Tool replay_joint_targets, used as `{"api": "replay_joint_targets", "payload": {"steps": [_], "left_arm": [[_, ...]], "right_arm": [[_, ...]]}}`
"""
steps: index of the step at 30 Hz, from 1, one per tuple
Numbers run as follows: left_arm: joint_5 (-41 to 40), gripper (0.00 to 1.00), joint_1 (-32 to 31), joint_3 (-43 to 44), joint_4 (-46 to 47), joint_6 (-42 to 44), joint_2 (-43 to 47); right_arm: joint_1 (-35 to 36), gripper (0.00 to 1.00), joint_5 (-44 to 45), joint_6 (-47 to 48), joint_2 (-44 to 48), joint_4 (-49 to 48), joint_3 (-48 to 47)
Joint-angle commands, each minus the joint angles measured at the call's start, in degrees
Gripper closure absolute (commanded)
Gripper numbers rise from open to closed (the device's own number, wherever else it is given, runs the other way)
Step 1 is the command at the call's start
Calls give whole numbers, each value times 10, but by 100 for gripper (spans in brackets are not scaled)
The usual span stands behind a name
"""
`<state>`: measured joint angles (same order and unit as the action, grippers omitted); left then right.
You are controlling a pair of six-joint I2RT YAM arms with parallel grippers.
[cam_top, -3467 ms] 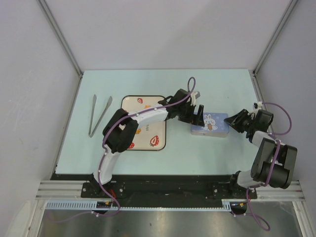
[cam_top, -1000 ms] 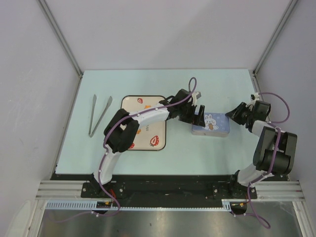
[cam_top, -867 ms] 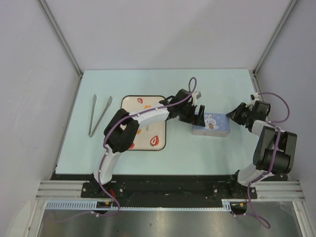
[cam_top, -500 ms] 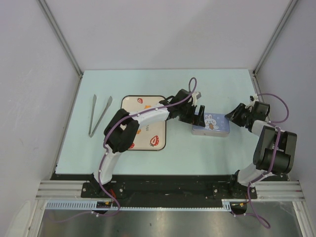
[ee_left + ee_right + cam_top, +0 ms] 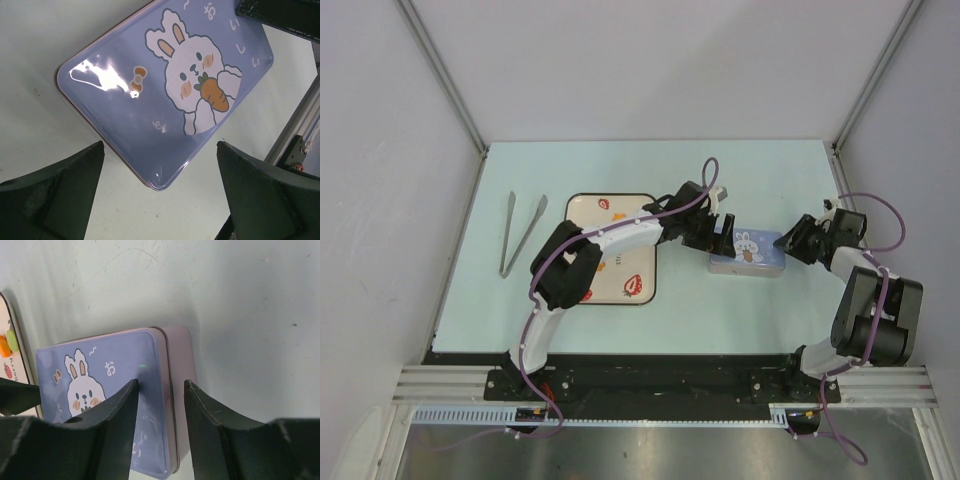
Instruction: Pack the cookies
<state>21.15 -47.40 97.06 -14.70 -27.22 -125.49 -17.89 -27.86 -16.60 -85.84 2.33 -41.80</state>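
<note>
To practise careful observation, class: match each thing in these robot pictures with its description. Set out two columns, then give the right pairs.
Things
1. tongs
2. tray
3. tin
4. left gripper

Descriptions
A. blue, with a rabbit holding a carrot
B. jaws wide open
C. metal, lying farthest left
D. cream, with a strawberry print

Pairs: 1-C, 2-D, 3-A, 4-B

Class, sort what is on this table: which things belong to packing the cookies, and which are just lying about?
Job in hand: bunny tin; strawberry tray; left gripper and right gripper, both open at the tin.
Lying about: tongs, untouched off to the left, probably spare.
</note>
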Motion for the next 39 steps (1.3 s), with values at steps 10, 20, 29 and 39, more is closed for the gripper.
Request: {"api": "replay_joint_targets", "payload": {"steps": [10,20,29,39], "left_arm": [[-21,2,-12,-57,12,-23,53],[-29,3,-26,-46,0,-24,44],[-19,3,-28,-41,-2,-25,53],[-11,3,-28,-55,4,-27,91]], "right_arm": [[0,54,3,53,30,58,3],[-16,57,2,96,21,109,-8],[-29,57,-17,118,33,129,-8],[-31,57,-19,119,27,124,-7]]}}
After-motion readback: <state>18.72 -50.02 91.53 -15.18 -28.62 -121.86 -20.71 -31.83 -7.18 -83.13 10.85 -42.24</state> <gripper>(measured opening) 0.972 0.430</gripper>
